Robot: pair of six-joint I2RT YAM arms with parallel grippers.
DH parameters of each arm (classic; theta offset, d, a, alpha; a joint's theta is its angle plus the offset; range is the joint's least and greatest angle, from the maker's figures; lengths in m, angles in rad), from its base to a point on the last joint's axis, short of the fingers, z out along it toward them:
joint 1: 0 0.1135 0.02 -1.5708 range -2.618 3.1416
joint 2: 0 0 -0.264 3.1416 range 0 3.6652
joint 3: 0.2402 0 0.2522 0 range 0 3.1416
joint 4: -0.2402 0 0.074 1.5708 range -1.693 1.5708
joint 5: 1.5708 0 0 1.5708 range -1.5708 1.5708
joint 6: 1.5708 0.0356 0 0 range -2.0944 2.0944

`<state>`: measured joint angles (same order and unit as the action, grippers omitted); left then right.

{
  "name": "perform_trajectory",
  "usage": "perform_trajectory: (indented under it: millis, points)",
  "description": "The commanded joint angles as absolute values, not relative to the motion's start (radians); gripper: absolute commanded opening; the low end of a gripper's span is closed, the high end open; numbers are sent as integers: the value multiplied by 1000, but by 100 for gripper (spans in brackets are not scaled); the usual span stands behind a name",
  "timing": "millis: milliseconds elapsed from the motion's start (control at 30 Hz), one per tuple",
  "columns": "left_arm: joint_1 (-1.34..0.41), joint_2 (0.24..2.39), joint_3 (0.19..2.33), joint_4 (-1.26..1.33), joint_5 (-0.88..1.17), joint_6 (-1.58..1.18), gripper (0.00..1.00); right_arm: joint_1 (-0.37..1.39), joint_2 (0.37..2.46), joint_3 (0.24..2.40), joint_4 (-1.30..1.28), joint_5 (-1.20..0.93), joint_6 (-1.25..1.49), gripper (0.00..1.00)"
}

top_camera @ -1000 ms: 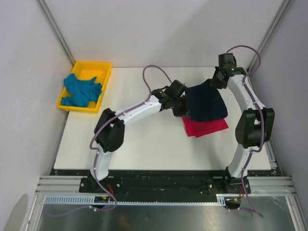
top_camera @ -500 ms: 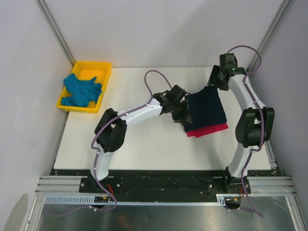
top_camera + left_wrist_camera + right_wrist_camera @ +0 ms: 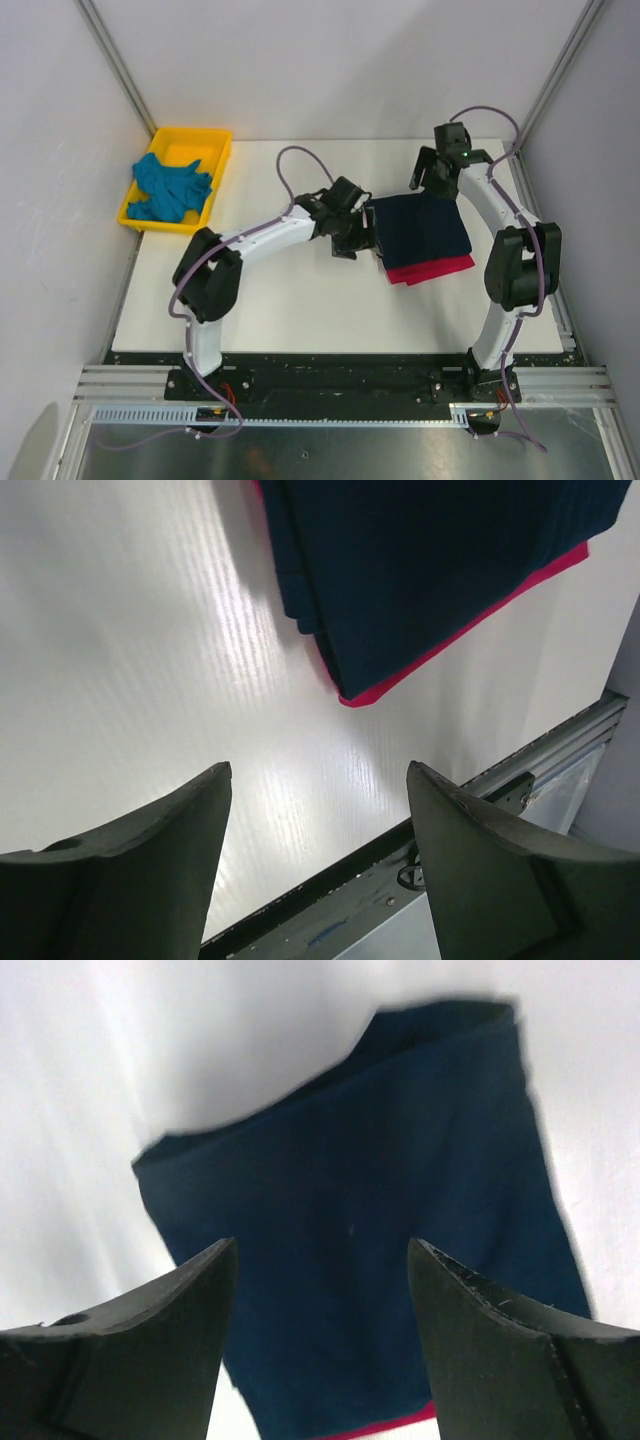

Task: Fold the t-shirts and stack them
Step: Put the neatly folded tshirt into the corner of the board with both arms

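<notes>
Top view with 2 wrist views, t-shirt stacking. The navy t-shirt (image 3: 420, 228) lay folded flat on the right half of the worktop (image 3: 290, 300), directly on top of the folded pink t-shirt (image 3: 432, 268). Only a narrow pink strip showed, along the near edge and at the near-left corner. The teal t-shirt (image 3: 170, 188) lay crumpled in the yellow tray (image 3: 226, 160) at the far-left corner, well apart from the stack.

The left tool (image 3: 318, 768) had its jaws apart and held nothing. It hung over bare worktop just beside the left edge of the stack. The right tool (image 3: 322, 1245) was likewise spread and empty, above the far edge of the navy t-shirt.

Handling, as a judgement: all 3 t-shirts looked light, soft and limp, so they would sag and unfold if lifted by 1 point. The teal t-shirt would best be pinched at 2 spaced places along a hem or at the shoulders, 1 tool at each. The stack would be safest gripped at its layered left edge, through all the plies.

Orientation: the navy rectangle was close to square, and its slightly longer axis ran left to right across the worktop, a little skewed. Its stepped fold edges faced the left arm. The pink t-shirt followed nearly the same axis. The teal heap showed no readable axis, and its neck and hem could not be told apart.
</notes>
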<state>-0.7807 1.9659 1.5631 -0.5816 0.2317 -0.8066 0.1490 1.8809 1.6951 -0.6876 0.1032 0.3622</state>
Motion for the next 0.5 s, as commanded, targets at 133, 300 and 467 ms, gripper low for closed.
perform_trajectory:
  millis: [133,300,467]
  points:
    - [-677,1730,1393,-559,133,-748,75,231,1832,1516,-438,-59,468,72]
    - [-619,1634,1265,-556,94,-730,75,314,1878,1544,-359,56,429,74]
    - [-578,1592,1193,-546,104,-720,75,335,1972,1603,-361,39,471,73]
